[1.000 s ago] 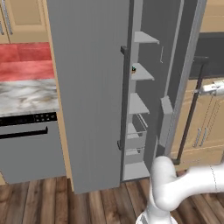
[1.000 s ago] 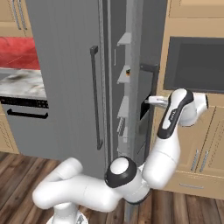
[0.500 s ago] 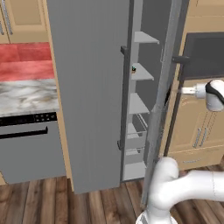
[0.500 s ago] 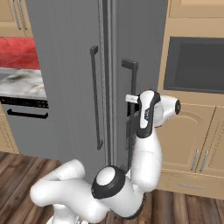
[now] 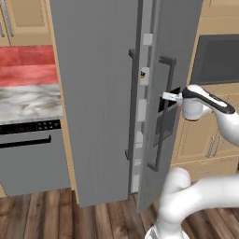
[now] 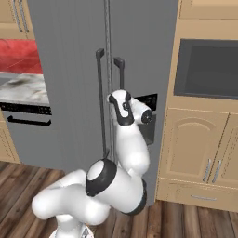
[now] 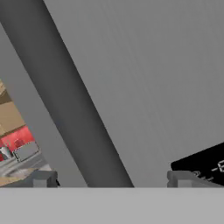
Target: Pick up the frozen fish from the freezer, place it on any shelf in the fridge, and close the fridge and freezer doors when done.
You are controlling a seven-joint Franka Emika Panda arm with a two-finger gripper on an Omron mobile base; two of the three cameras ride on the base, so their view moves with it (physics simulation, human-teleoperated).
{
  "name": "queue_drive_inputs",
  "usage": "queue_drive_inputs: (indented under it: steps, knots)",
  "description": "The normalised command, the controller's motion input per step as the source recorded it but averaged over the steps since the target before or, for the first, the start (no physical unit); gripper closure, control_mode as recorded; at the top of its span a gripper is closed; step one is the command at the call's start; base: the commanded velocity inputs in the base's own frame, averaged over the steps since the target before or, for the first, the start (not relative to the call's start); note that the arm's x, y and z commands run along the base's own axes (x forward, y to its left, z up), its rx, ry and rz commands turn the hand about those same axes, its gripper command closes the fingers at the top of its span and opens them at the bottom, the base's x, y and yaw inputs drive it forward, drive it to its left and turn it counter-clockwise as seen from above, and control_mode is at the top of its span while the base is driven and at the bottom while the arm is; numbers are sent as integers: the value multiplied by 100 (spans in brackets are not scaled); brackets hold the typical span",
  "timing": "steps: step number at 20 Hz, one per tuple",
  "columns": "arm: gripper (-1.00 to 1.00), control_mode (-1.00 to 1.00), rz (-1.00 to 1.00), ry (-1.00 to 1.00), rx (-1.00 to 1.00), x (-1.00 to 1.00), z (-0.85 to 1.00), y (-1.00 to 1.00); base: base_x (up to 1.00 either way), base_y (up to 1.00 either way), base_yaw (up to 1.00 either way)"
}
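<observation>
The white two-finger gripper (image 5: 169, 96), fingers apart and empty, presses the narrow grey freezer door (image 5: 170, 84) near its bar handle (image 5: 163, 112) at 3 o'clock; closing seems underway, the fish still visible, one more push needed.

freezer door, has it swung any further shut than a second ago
Yes. The freezer door has swung toward the fridge door: the shelves seen earlier are mostly hidden, leaving a thin gap. The gripper is at the freezer door's front near its handle.
</observation>
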Motion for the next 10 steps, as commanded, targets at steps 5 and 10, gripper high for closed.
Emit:
queue_drive_inputs:
  steps: [5,10]
  knots:
    - [-100,-100,-5,0,2,47,18,22,0,0,0]
    - [-100,-100,-5,0,23,56,13,11,0,0,0]
